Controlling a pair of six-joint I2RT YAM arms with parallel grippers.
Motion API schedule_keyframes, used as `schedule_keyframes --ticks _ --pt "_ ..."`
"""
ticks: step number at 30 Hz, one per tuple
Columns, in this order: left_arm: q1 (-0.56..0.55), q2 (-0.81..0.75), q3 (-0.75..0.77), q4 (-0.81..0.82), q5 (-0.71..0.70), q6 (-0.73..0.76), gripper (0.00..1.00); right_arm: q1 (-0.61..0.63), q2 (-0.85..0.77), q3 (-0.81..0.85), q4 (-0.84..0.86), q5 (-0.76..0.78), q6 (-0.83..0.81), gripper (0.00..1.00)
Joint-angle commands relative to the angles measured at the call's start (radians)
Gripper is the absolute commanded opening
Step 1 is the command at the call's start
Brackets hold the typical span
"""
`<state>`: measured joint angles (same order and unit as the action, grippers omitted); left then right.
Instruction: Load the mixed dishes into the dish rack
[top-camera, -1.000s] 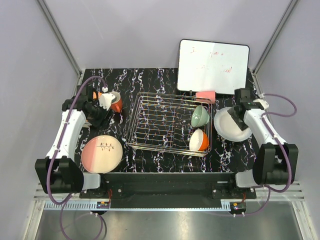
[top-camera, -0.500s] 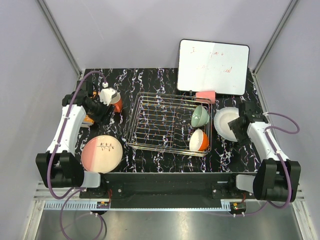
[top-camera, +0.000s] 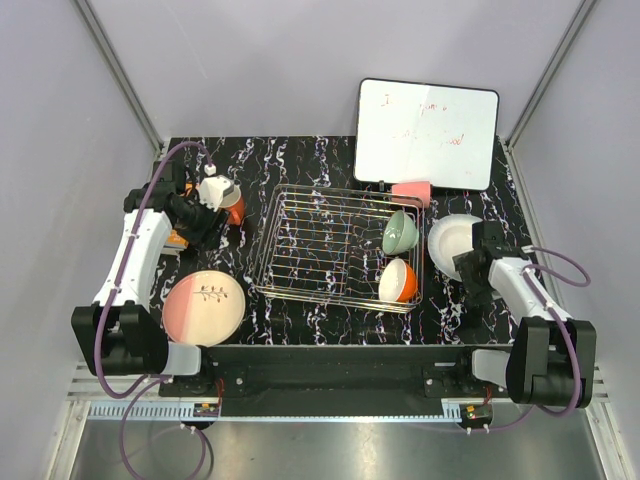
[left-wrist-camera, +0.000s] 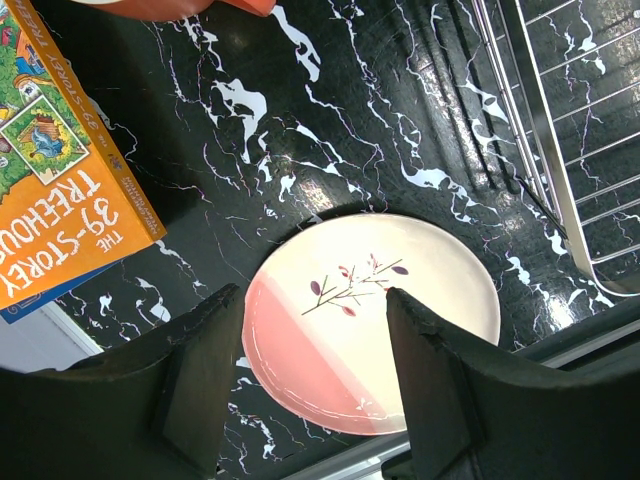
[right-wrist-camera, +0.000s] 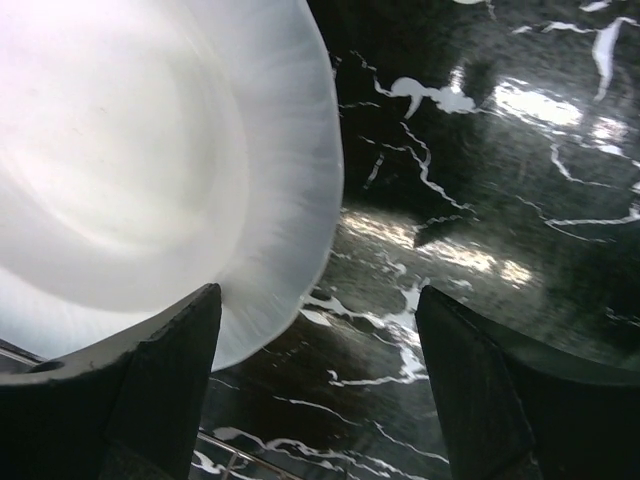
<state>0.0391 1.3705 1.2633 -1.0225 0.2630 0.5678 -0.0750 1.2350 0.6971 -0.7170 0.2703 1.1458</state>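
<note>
The silver wire dish rack (top-camera: 330, 245) holds the pale green bowl (top-camera: 400, 232) and the orange bowl (top-camera: 398, 281) at its right end. My left gripper (top-camera: 203, 228) is open and empty, held high beside the orange-red mug (top-camera: 231, 208). In the left wrist view the gripper (left-wrist-camera: 312, 295) frames the pink-and-cream plate (left-wrist-camera: 370, 340) far below, which lies at the front left (top-camera: 204, 305). My right gripper (top-camera: 472, 266) is open at the near edge of the white plate (top-camera: 452, 238). In the right wrist view the gripper (right-wrist-camera: 318, 295) has its left finger by the plate's rim (right-wrist-camera: 150, 150). The small pink cup (top-camera: 410, 192) sits behind the rack.
A green-orange book (left-wrist-camera: 50, 190) lies at the left edge under my left arm. A whiteboard (top-camera: 427, 133) leans at the back right. The rack's rim (left-wrist-camera: 540, 110) is to the right of my left gripper.
My right arm has drawn back and down from above the white plate to its near edge. My left gripper has barely moved by the mug.
</note>
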Motion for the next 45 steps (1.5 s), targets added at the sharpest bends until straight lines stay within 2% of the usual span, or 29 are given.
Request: schedule_keyframes --ticks 1,7,16,23,27,30,33,34,40,45 --pt "0.007 -0.017 0.007 0.022 0.024 -0.003 0.63 -0.003 -0.031 -0.070 0.138 0.037 0.080 0.82" --pt "0.007 -0.017 -0.010 0.021 0.027 -0.005 0.63 -0.003 -0.135 -0.179 0.272 0.067 0.133 0.80" --pt "0.007 -0.011 -0.018 0.024 0.018 -0.006 0.63 -0.005 -0.193 -0.238 0.304 0.086 0.186 0.69" --pt "0.005 -0.013 -0.021 0.024 0.013 0.001 0.62 -0.003 -0.174 -0.286 0.369 0.078 0.196 0.53" --pt "0.005 -0.016 -0.016 0.021 0.012 0.000 0.62 -0.005 -0.175 -0.306 0.386 0.064 0.186 0.37" --pt "0.007 -0.021 -0.015 0.022 0.009 0.000 0.62 -0.005 -0.199 -0.324 0.395 0.058 0.178 0.29" --pt "0.007 -0.022 -0.013 0.022 0.010 -0.002 0.62 -0.005 -0.226 -0.331 0.393 0.044 0.151 0.12" --pt "0.007 -0.022 -0.012 0.022 0.007 0.000 0.62 -0.005 -0.239 -0.331 0.390 0.043 0.143 0.01" --pt "0.007 -0.016 0.005 0.016 0.002 0.006 0.62 -0.005 -0.313 -0.234 0.314 0.055 0.043 0.00" --pt "0.007 -0.005 0.034 0.012 0.015 -0.002 0.63 -0.005 -0.371 -0.033 0.208 0.150 -0.131 0.00"
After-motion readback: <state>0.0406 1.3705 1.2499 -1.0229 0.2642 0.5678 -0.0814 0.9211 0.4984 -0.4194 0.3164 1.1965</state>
